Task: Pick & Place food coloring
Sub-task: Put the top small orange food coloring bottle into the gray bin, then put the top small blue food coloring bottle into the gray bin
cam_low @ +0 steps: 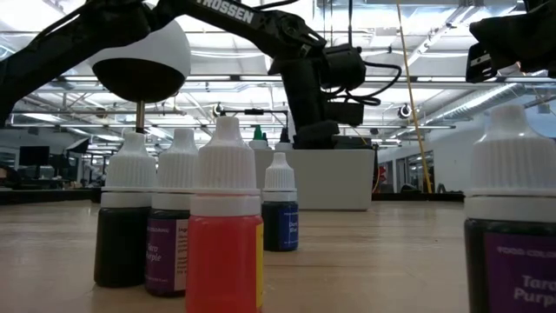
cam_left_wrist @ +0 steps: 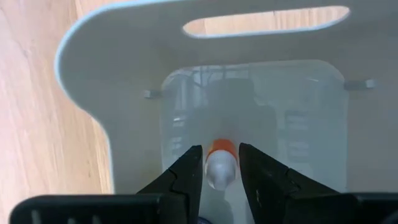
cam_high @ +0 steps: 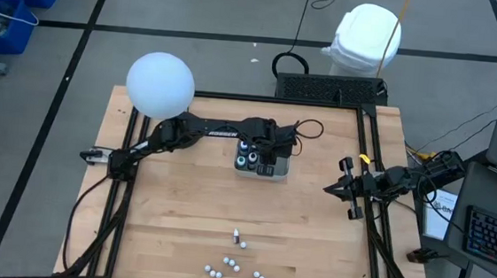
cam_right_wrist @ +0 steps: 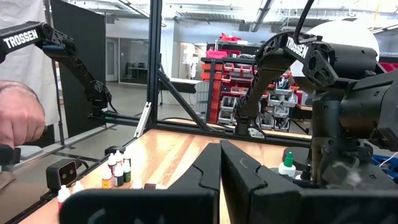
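Note:
My left gripper (cam_high: 265, 154) points steeply down over the grey tray (cam_high: 280, 171) at the table's middle. In the left wrist view its fingers (cam_left_wrist: 191, 173) stand close on either side of a small orange food coloring bottle (cam_left_wrist: 221, 163) with a white cap, with a thin gap on each side. The bottle stands upright on the tray's floor (cam_left_wrist: 311, 124). Dark, bigger bottles (cam_high: 247, 158) stand at the tray's left end. Several loose vials (cam_high: 233, 267) stand near the table's front edge, close up in the low view (cam_low: 224, 226). My right gripper (cam_high: 329, 190) waits shut at the table's right side.
A white globe (cam_high: 159, 85) on a stem stands over the table's far left corner. One vial (cam_high: 235, 237) stands apart from the front group. A black frame (cam_high: 371, 166) runs along the table's edges. A person's hand (cam_right_wrist: 18, 118) shows beyond the table in the right wrist view.

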Controlling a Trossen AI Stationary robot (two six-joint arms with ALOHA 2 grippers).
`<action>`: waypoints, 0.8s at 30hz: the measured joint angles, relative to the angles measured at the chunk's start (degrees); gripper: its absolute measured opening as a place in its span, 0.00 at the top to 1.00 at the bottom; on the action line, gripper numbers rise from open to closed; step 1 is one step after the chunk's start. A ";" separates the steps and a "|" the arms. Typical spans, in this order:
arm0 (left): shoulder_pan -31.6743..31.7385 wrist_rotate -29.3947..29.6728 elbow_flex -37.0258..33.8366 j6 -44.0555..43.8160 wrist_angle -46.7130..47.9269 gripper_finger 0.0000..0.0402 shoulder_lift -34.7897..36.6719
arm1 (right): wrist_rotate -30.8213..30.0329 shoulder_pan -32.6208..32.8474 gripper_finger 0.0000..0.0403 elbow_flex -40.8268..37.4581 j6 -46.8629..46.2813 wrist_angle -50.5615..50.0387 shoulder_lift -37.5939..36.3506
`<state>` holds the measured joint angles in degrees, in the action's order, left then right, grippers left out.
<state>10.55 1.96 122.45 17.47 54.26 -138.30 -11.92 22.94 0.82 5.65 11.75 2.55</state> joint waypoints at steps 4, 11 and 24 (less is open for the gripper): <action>0.00 0.26 0.00 0.19 -0.44 0.72 0.10 | 0.00 0.01 1.00 0.00 -0.02 0.00 0.00; -0.21 2.91 5.51 0.38 3.62 0.72 1.17 | 0.00 0.02 1.00 -0.02 -0.02 0.06 0.00; -2.09 4.12 11.23 4.24 16.99 0.72 12.16 | 0.02 0.02 1.00 0.00 -0.31 -0.12 0.06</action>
<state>8.45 6.07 133.69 21.71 71.25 -126.14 -11.90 22.96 0.82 5.34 11.62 2.60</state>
